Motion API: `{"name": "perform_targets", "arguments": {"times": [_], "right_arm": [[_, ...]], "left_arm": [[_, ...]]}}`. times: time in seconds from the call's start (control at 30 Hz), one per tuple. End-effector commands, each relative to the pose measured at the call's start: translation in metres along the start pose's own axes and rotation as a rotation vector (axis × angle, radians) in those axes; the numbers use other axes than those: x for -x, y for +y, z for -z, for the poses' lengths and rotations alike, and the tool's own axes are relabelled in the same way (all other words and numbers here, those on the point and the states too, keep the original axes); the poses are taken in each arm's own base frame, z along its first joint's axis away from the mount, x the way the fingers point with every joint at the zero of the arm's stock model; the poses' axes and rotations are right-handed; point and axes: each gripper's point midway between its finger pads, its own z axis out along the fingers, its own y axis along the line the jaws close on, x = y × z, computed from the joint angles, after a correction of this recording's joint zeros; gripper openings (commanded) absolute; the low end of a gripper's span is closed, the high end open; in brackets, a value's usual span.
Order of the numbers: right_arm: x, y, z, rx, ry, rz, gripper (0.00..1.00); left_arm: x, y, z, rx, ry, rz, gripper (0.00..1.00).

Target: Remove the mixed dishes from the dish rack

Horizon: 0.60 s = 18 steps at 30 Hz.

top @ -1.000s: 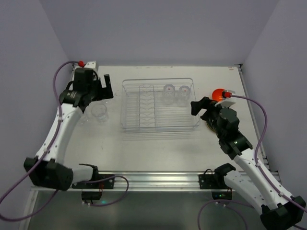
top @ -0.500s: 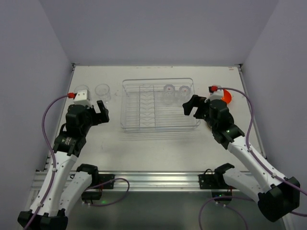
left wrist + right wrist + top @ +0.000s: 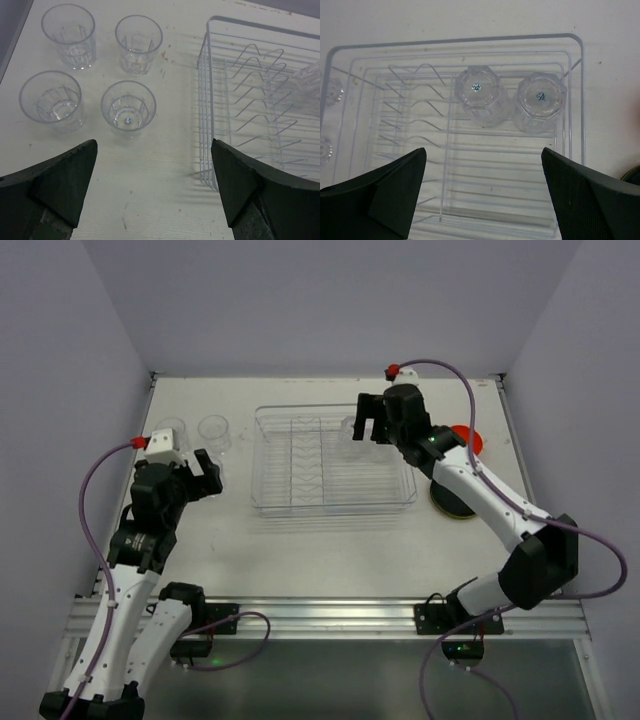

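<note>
Okay, top view: my left gripper (image 3: 207, 472) is spread wide and empty, left of the rack (image 3: 330, 507). My right gripper (image 3: 368, 422) is also wide apart and empty, over the rack's far right corner. The bowl (image 3: 466, 438) and a dark plate (image 3: 452, 504) sit on the table (image 3: 330, 560) right of the rack. Left wrist: four cups (image 3: 128, 106) stand upright on the table beside the rack. Right wrist: two cups (image 3: 482, 95) sit upturned inside the rack.
</note>
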Motion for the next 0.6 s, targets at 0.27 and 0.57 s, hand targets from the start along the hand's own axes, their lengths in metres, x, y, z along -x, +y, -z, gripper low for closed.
{"name": "perform_targets", "arguments": {"times": [0.27,0.57], "right_arm": [[0.004,0.012,-0.083,-0.138,0.176,0.165,0.99],[-0.017,0.024,-0.124,-0.143,0.246,0.19,0.95]], "left_arm": [[0.006,-0.011,-0.001,-0.062,-0.025,0.008,1.0],[0.002,-0.021,-0.003,-0.117,-0.002,-0.001,1.0]]}}
